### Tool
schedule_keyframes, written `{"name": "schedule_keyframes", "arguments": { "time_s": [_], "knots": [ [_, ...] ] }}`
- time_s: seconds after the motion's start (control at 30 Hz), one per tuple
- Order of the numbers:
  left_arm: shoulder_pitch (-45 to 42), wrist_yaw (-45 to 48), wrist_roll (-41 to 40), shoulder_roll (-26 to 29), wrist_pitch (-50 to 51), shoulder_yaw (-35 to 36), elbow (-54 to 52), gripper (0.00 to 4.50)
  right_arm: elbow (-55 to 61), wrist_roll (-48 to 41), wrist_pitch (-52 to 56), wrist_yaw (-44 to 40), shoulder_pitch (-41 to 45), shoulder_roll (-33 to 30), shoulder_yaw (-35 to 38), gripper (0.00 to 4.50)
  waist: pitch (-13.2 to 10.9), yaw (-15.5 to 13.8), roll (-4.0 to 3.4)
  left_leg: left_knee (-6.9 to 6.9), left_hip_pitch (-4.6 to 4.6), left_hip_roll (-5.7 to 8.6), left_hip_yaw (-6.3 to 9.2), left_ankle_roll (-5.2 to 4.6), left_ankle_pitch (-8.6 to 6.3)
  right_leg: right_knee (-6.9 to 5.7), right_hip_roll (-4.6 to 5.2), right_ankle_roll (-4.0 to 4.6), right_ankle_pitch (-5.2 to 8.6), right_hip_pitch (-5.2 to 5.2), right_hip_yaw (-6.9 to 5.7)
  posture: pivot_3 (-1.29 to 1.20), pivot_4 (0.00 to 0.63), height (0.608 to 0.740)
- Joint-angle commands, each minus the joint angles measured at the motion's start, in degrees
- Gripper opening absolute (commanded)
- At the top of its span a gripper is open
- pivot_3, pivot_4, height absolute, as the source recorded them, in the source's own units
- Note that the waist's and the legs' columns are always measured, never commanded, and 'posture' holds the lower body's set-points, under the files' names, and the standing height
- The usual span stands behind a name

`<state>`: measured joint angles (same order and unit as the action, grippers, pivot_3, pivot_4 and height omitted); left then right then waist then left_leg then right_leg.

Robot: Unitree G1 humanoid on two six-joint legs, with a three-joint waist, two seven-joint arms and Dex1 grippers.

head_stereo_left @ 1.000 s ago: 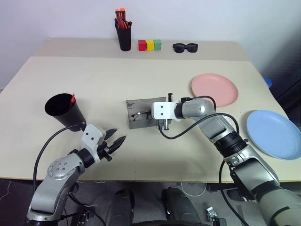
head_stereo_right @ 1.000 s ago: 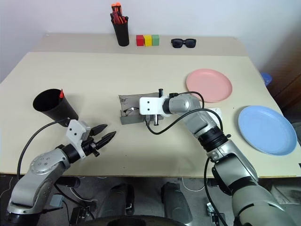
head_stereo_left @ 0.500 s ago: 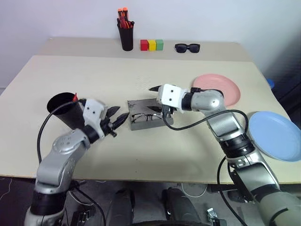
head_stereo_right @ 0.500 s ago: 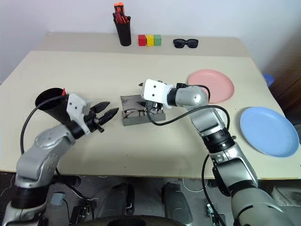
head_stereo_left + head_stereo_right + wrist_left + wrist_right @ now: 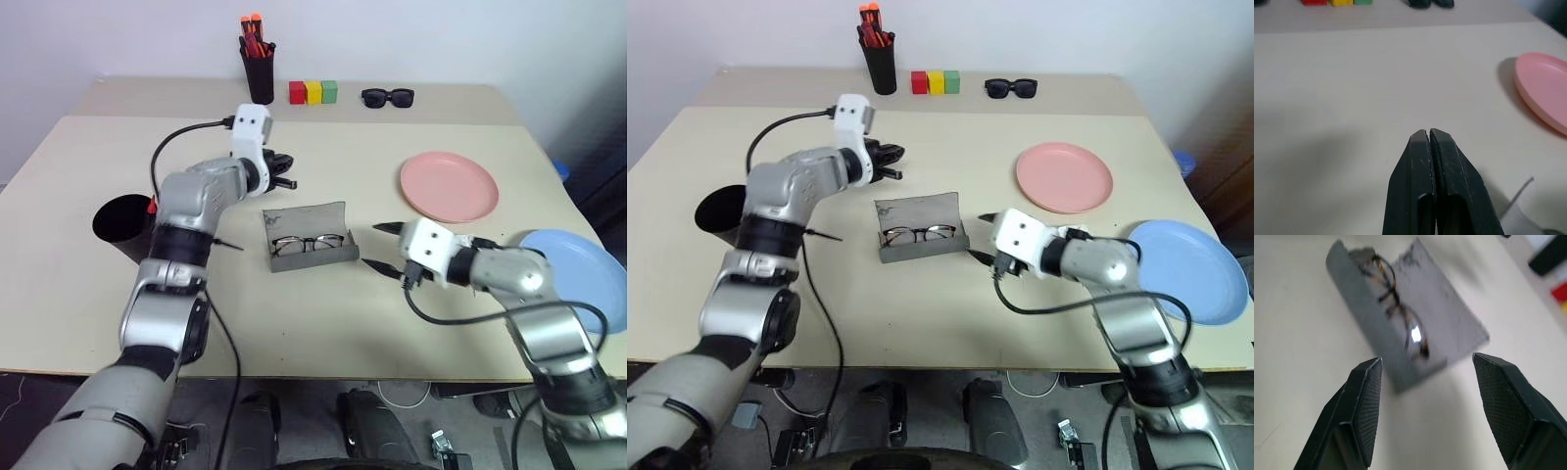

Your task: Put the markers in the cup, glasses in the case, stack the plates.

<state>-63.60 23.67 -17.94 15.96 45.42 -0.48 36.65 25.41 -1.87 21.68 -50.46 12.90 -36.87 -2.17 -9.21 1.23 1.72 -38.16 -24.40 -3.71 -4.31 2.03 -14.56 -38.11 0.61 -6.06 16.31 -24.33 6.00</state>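
The grey case (image 5: pixel 333 217) lies open in the middle of the table with the wire-rimmed glasses (image 5: pixel 309 242) inside it. My right gripper (image 5: pixel 374 246) hangs open just right of the case, empty; its wrist view looks at the case (image 5: pixel 1444 320) and glasses (image 5: pixel 1400 308). Beyond the case's far left corner, my left gripper (image 5: pixel 286 176) is shut on nothing, its fingers (image 5: pixel 1428 147) pressed together. The black cup (image 5: pixel 118 223) stands at the left with a red marker (image 5: pixel 152 205) poking over its rim. The pink plate (image 5: pixel 449 186) lies right of centre; the blue plate (image 5: pixel 583 284) is near the right edge, apart from it.
Along the back of the table stand a black pen holder (image 5: pixel 260 76) with orange-capped markers, three coloured blocks (image 5: pixel 313 93) and black sunglasses (image 5: pixel 387 97). My right forearm lies over the blue plate's near left side.
My left arm swung up from beside the cup to behind the case and its fingers closed. My right gripper drew back from the case towards the near right and opened.
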Motion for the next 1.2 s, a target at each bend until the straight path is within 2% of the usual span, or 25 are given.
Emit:
{"name": "schedule_keyframes", "arguments": {
  "time_s": [0.03,0.2,0.37,0.5,0.77,1.0,1.2],
  "knots": [
    [-4.4,3.2,2.8,-0.4,-2.3,-0.8,11.0,0.02,7.0,-2.9,1.5,1.4,-4.5,-1.0,4.4,3.0,0.0,-0.1,0.0,0.02,0.01,0.0,0.01,0.0,0.0,-0.01,-0.01,0.0,0.0,0.0,-0.01,0.0,0.15,0.725],
    [-8.1,9.0,5.6,-1.1,-4.3,-1.6,21.8,0.02,10.2,-3.4,3.0,3.9,-9.9,-1.6,6.7,3.0,0.0,-0.4,0.03,-0.01,-0.04,0.0,0.01,0.0,0.0,0.0,-0.01,0.01,0.0,-0.02,-0.01,0.0,0.15,0.725],
    [-7.9,15.2,7.6,-0.1,-5.3,-2.2,22.4,0.02,10.7,-4.0,3.2,5.2,-10.9,-1.9,7.5,3.0,0.0,-0.5,0.03,-0.02,-0.05,0.01,0.01,0.0,0.0,0.0,0.0,0.01,0.0,-0.01,-0.01,0.0,0.15,0.725],
    [-4.9,21.7,7.2,1.6,-3.0,-3.2,15.0,0.02,9.7,-4.5,2.7,5.7,-10.7,-2.3,7.4,3.0,0.0,-0.4,0.03,-0.01,-0.06,0.01,0.02,0.01,0.0,0.0,0.0,0.01,0.0,-0.02,-0.01,0.0,0.15,0.725],
    [9.4,27.9,4.2,6.0,6.3,-6.5,-13.0,0.02,5.9,-4.8,1.0,6.0,-8.3,-2.3,5.6,3.0,0.0,-0.4,0.0,-0.01,-0.03,-0.03,0.02,0.01,0.0,-0.05,0.0,0.01,0.0,-0.01,0.0,0.0,0.15,0.725],
    [11.7,25.2,1.4,6.7,10.5,-3.3,-18.7,0.02,3.8,-4.9,-0.5,5.6,-7.3,-2.3,4.5,3.0,0.0,-0.5,0.01,-0.08,-0.03,-0.01,0.02,0.01,0.0,-0.07,0.02,0.01,0.0,0.02,0.0,0.0,0.15,0.725],
    [14.4,28.0,0.5,8.6,9.8,-6.2,-25.6,0.02,3.1,-4.9,-0.8,6.0,-6.5,-2.3,4.1,3.0,0.0,-0.4,0.0,-0.07,-0.02,-0.02,0.02,0.01,0.0,-0.09,0.01,0.01,0.0,0.01,0.0,0.0,0.15,0.725]
  ]
}}
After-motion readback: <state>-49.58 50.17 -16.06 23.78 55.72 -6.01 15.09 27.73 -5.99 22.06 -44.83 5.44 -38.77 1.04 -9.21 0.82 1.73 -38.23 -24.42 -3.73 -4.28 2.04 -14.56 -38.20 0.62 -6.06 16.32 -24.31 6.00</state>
